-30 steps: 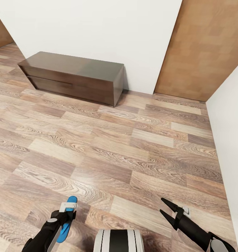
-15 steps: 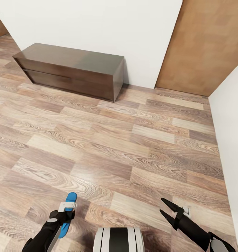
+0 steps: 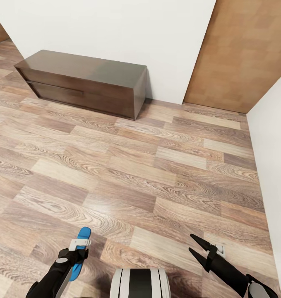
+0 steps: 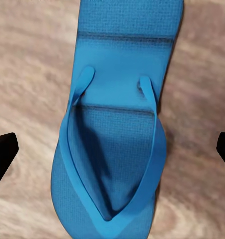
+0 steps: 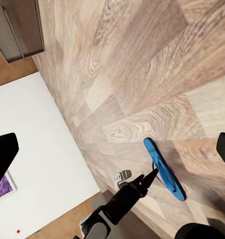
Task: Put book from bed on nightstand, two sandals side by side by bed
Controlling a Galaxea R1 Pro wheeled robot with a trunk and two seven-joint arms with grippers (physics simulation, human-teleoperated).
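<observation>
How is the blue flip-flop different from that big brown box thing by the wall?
The sandal is bright blue; the cabinet is dark glossy brown. The sandal is small, thin and flat; the cabinet is a long, much bigger box with a wide drawer. The sandal is close to the robot, under the open left gripper; the cabinet stands far off against the white wall. Both appear to rest on the wood floor.
</observation>
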